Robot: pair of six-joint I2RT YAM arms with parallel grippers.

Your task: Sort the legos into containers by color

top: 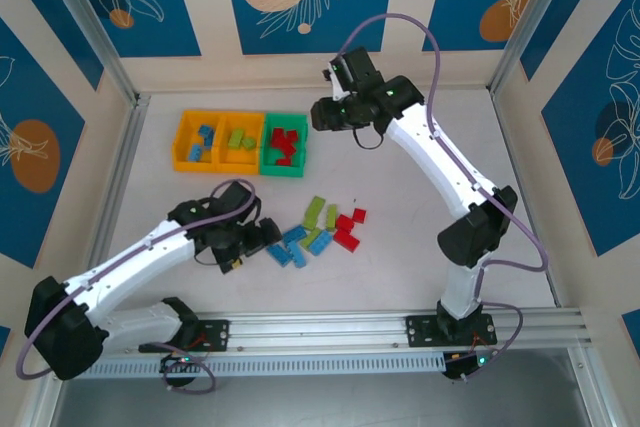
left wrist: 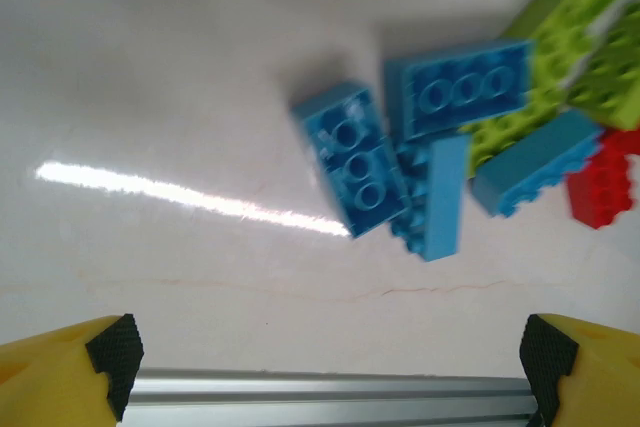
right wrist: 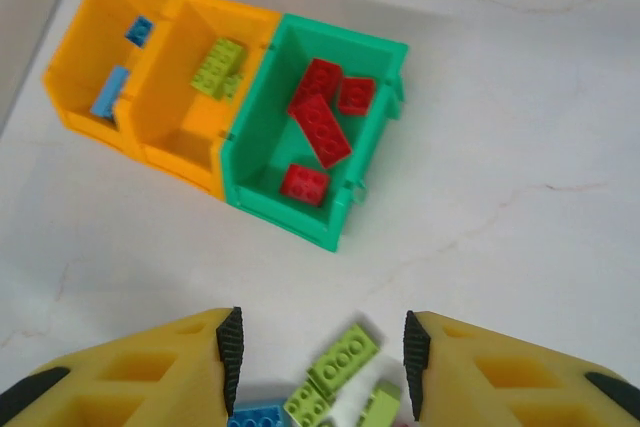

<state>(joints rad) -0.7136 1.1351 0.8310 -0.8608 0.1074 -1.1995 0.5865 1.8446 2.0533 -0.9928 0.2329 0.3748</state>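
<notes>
Blue legos (left wrist: 360,162) are seen lying on the table just beyond the left gripper (left wrist: 330,362), whose jaws are spread wide and empty. Far and left of the right gripper (right wrist: 320,357), held part open with nothing gripped, containers (right wrist: 170,152) are lined up, red bricks (right wrist: 322,127) in the green bin (right wrist: 250,162).

Loose legos (top: 318,239) before the containers (top: 200,166)

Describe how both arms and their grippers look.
Both the left arm and right arm have white links, black joints and a lilac cable looping alongside. The left gripper and right gripper have yellow jaws faced with black pads.
</notes>
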